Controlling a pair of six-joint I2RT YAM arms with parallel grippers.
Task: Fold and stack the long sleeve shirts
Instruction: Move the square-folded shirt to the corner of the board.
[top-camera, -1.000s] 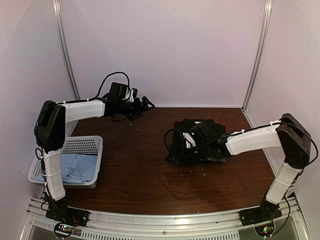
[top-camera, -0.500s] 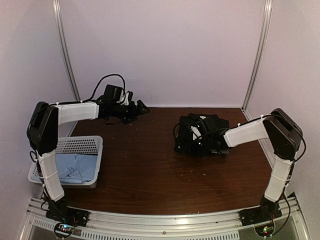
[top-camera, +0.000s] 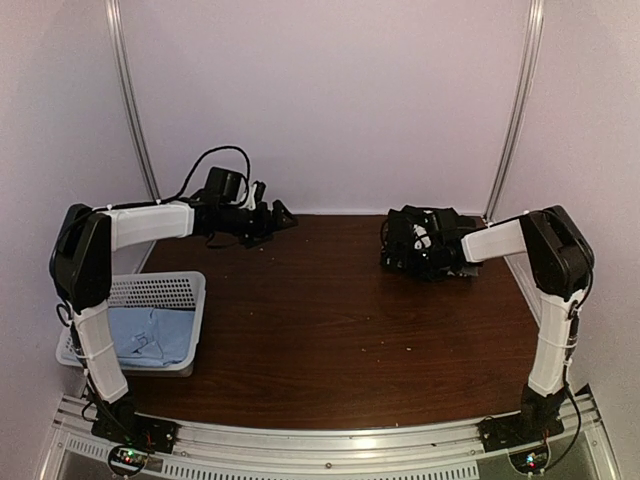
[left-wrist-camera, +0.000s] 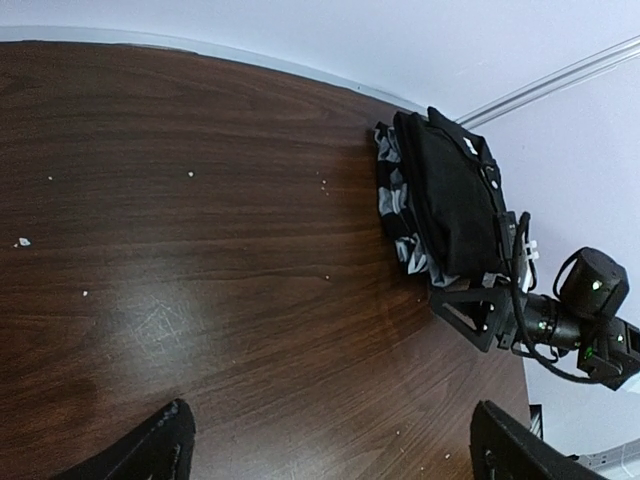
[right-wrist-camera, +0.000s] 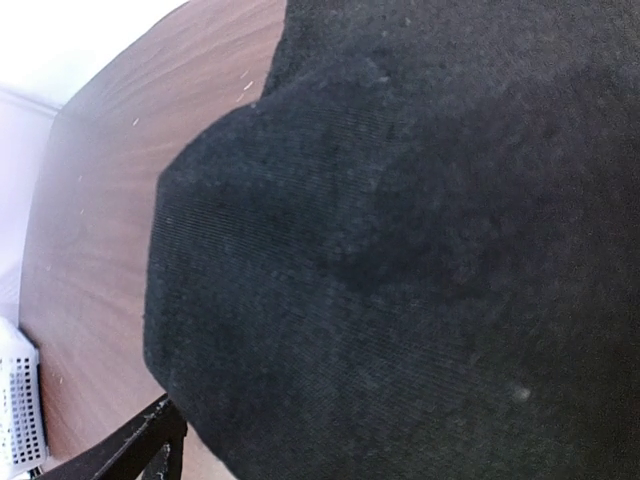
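A folded black long sleeve shirt (left-wrist-camera: 450, 190) lies on top of a greyish one (left-wrist-camera: 392, 200) at the table's back right (top-camera: 432, 240). My right gripper (top-camera: 405, 250) is at the stack's left end, jaws wide, and touches it. In the right wrist view the black cloth (right-wrist-camera: 400, 250) fills most of the frame. Only one finger (right-wrist-camera: 148, 448) shows, at the lower left. My left gripper (top-camera: 280, 213) hovers at the back left, open, with bare table between its fingers (left-wrist-camera: 335, 455). A light blue shirt (top-camera: 150, 335) lies in the basket.
The white lattice basket (top-camera: 165, 290) stands at the near left beside the left arm's base. Pale walls with metal posts (top-camera: 512, 110) close the table at the back and sides. Small white crumbs dot the dark wooden tabletop (left-wrist-camera: 200, 250).
The right arm has slid the shirt stack from the table's middle to the back right corner. The left gripper has drawn slightly back and stays open.
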